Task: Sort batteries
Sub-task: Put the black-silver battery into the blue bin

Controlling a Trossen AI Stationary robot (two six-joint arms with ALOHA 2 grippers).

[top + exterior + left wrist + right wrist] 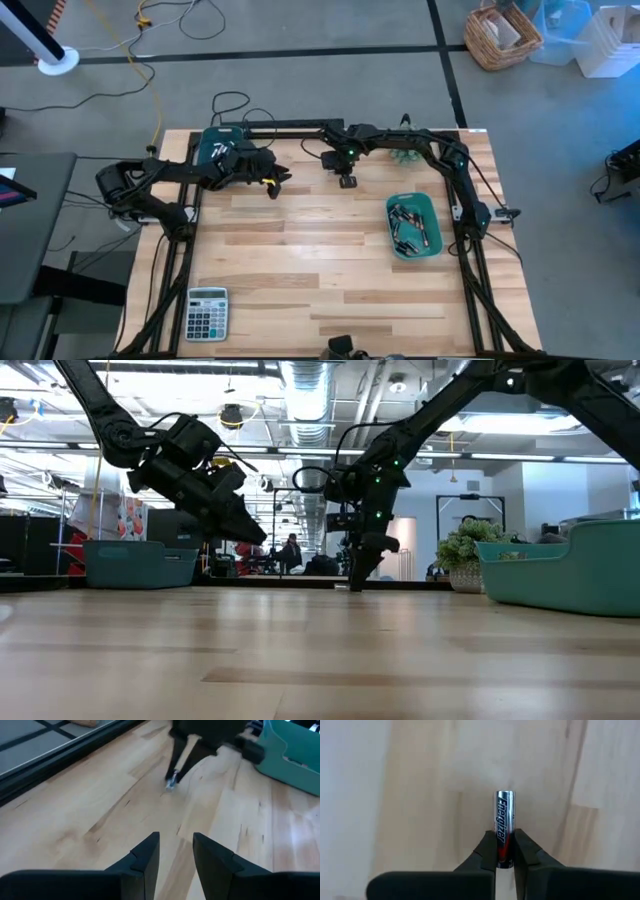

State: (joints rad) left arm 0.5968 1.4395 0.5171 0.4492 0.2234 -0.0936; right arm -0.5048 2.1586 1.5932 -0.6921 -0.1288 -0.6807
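Observation:
My right gripper points down over the far middle of the table, shut on one silver-and-black battery with a red band. In the left wrist view the battery's silver tip is at the wood, touching or just above it, I cannot tell which. Several more batteries lie in the teal bin on the right. My left gripper hovers to the left of the right one, slanting down, open by a narrow gap and empty. My right gripper pinches the battery between its two fingers at its red-banded end. The fingers come from above and lie along the battery, which sticks out past the fingertips toward the table, its silver end lowest.
A second teal bin stands at the far left corner, beside my left arm. A small plant stands at the far edge, and a grey calculator lies at the near left. Bare wood stretches across the table's middle and near side.

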